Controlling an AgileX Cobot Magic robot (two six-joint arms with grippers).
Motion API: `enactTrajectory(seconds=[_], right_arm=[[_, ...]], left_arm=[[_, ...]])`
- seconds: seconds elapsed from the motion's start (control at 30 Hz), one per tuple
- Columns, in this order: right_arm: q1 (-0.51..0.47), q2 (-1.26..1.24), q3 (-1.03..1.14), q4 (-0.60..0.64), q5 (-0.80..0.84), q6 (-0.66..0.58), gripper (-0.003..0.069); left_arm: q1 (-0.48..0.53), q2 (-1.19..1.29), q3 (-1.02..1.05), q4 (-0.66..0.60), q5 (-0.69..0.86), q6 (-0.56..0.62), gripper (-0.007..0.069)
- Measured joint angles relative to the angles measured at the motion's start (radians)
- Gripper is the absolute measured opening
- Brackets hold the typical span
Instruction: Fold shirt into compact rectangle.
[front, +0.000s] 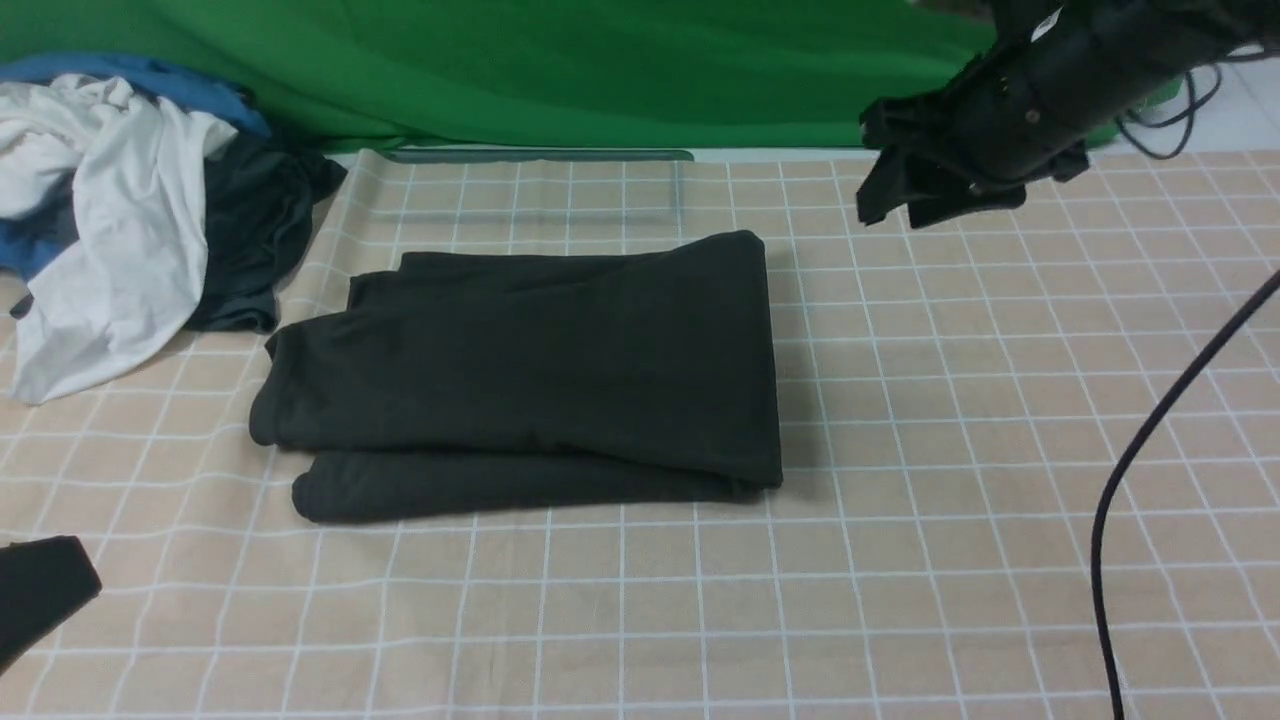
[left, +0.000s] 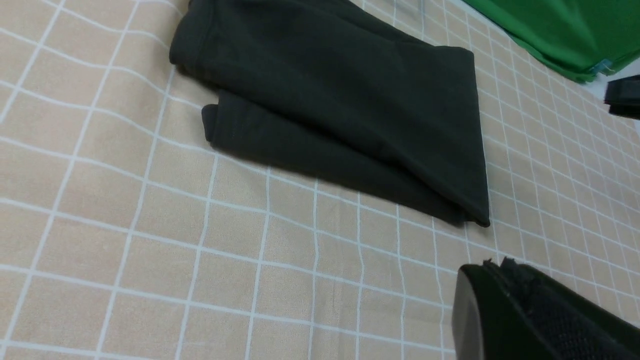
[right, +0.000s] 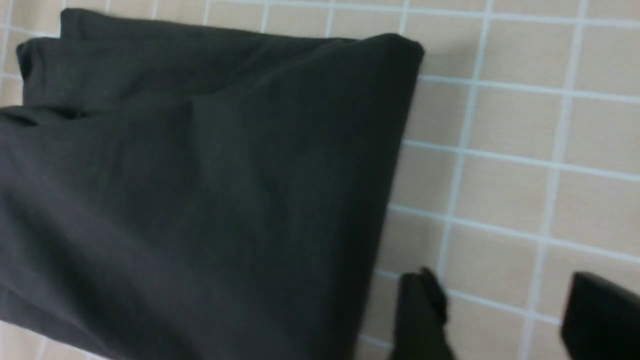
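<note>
One left gripper (front: 40, 590) nearest, fingers pressed together, one folded black cotton shirt (front: 530, 375) on one checked beige tablecloth (front: 950, 500), one right gripper (front: 915, 190) raised, fingers spread, empty.

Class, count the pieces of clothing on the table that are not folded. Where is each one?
3 can be told apart, all heaped at the far left: a white garment, a dark one beside it, a blue one behind. The heap may hide more.
</note>
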Motion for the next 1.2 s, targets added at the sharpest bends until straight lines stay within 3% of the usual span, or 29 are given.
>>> enactTrajectory(seconds=[0.1, 0.17, 0.43, 0.57, 0.63, 0.7, 0.73, 0.83, 1.03, 1.2], right_arm=[[0.005, 0.085, -0.029, 0.089, -0.005, -0.038, 0.0575], [0.018, 0.137, -0.049, 0.116, -0.008, -0.054, 0.0597], [0.093, 0.263, -0.088, 0.134, -0.033, -0.082, 0.0589], [0.115, 0.28, -0.088, 0.134, -0.062, -0.097, 0.0514], [0.127, 0.281, -0.088, 0.133, -0.081, -0.124, 0.0372], [0.129, 0.281, -0.094, 0.133, -0.083, -0.139, 0.0153], [0.129, 0.281, -0.098, 0.133, -0.078, -0.143, 0.0126], [0.115, 0.281, -0.128, 0.126, -0.023, -0.15, 0.0114], [0.026, 0.281, -0.248, 0.034, 0.24, -0.112, 0.0115], [-0.044, 0.279, -0.271, -0.051, 0.313, -0.085, 0.0115]], left_arm=[[0.0, 0.0, 0.0, 0.001, 0.0, 0.0, 0.0013], [0.0, 0.0, 0.0, 0.001, 0.0, 0.004, 0.0013], [0.0, 0.0, 0.0, 0.002, 0.006, 0.011, 0.0013], [0.0, 0.0, 0.0, -0.001, 0.019, 0.011, 0.0013], [0.0, 0.0, 0.0, -0.001, 0.025, 0.011, 0.0013], [0.0, 0.0, 0.0, -0.001, 0.026, 0.011, 0.0013], [0.0, 0.0, 0.0, -0.001, 0.027, 0.011, 0.0013], [0.0, 0.0, 0.0, -0.001, 0.028, 0.015, 0.0013], [0.0, 0.0, 0.0, -0.001, 0.039, 0.023, 0.0013], [0.0, 0.0, 0.0, -0.001, 0.039, 0.025, 0.0013]])
